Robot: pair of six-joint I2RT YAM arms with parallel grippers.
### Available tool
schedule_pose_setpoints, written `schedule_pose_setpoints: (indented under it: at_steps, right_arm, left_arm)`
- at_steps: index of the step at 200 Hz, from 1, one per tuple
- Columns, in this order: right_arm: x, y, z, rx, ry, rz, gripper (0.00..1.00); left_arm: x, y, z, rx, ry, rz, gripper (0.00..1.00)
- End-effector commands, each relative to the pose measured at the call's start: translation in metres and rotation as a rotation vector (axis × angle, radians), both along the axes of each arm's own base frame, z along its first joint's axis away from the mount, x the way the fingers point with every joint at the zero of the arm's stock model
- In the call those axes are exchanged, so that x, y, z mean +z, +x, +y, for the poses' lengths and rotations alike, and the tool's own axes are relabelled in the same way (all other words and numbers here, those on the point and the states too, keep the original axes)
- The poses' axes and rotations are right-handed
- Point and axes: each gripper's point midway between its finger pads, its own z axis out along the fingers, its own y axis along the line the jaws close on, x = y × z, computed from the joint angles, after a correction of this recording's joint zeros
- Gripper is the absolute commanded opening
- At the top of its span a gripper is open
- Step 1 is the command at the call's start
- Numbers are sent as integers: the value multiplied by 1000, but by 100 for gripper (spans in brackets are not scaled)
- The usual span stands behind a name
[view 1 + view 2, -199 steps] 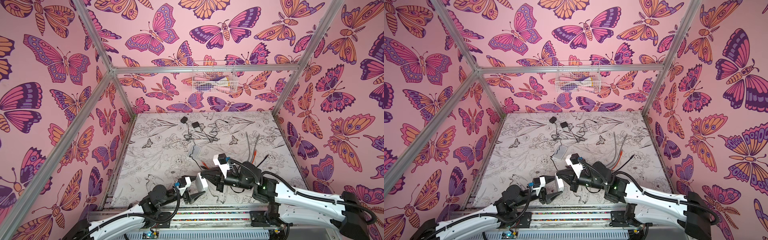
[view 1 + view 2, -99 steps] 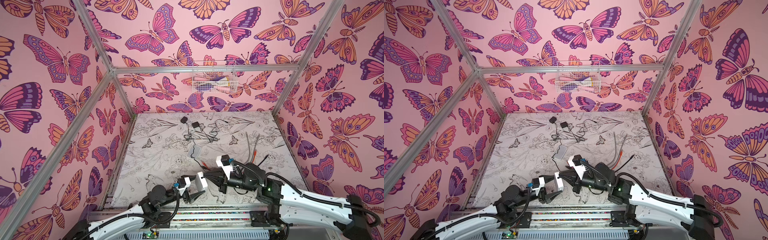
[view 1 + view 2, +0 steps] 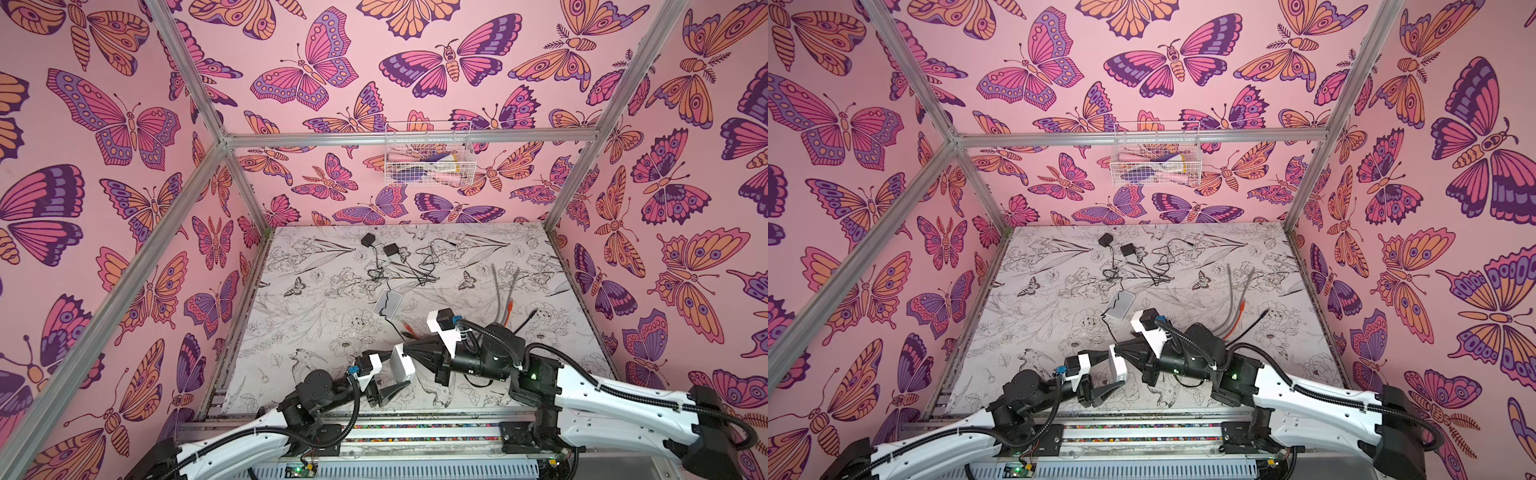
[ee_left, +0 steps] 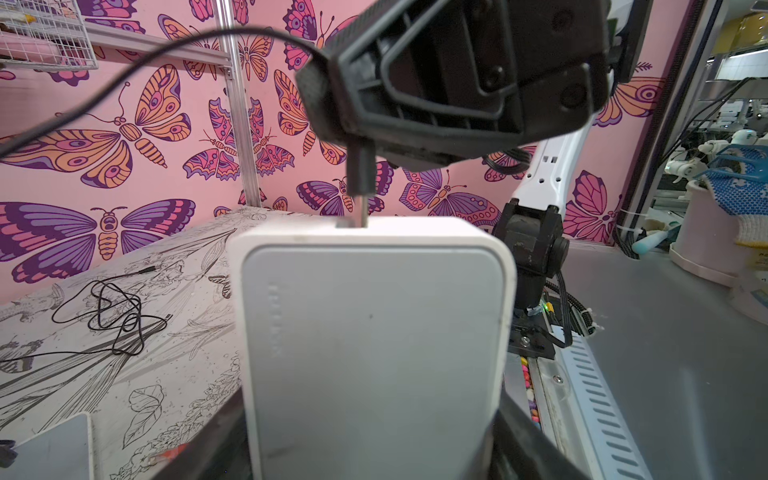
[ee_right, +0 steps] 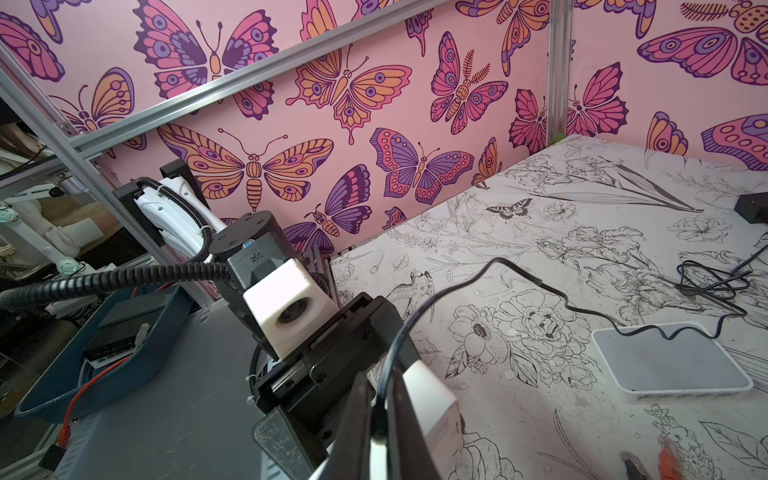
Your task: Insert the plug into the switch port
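Note:
My left gripper (image 3: 392,374) (image 3: 1106,374) is shut on a white switch (image 3: 402,365) (image 3: 1117,365) (image 4: 374,332) and holds it upright near the table's front edge. The black fingers (image 4: 523,449) flank the switch's sides. My right gripper (image 3: 411,347) (image 3: 1123,349) (image 5: 380,432) comes in from the right, shut on a black barrel plug (image 4: 360,174) (image 5: 380,415). The plug's metal tip (image 4: 363,212) meets the switch's upper edge at a small port (image 4: 347,223). How deep it sits I cannot tell. The plug's black cable (image 5: 519,274) trails back over the table.
A second white switch (image 3: 387,302) (image 5: 673,361) lies flat mid-table under the cable. Two black adapters (image 3: 368,240) with tangled cords lie at the back. Grey and orange network cables (image 3: 505,291) lie to the right. A wire basket (image 3: 428,162) hangs on the back wall.
The right arm drew back a little to the right early on and has since moved back left toward the switch. The left gripper and the switch have barely moved.

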Motion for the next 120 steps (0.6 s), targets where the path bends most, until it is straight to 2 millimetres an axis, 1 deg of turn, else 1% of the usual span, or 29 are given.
schedule_pose_setpoints:
  at_steps: [1,47,62,66,79,120]
  right_arm:
    - [-25,-8,1,31,-92,20,0]
    - [-28,-6,-1,14,-132,2,0]
    - [-31,-6,0,8,-159,-8,0]
    - [-31,-6,0,8,-161,-10,0]
    - [-33,-6,1,4,-177,-18,0]
    - [-39,-5,3,-13,-215,-40,0]
  left_arm:
    - [13,0,9,28,-80,-57,0]
    - [5,3,10,54,-42,-60,0]
    - [8,4,10,56,-38,-71,0]
    - [2,4,9,57,-12,-59,0]
    - [-1,6,9,64,6,-59,0]
    - [-3,6,7,61,23,-59,0]
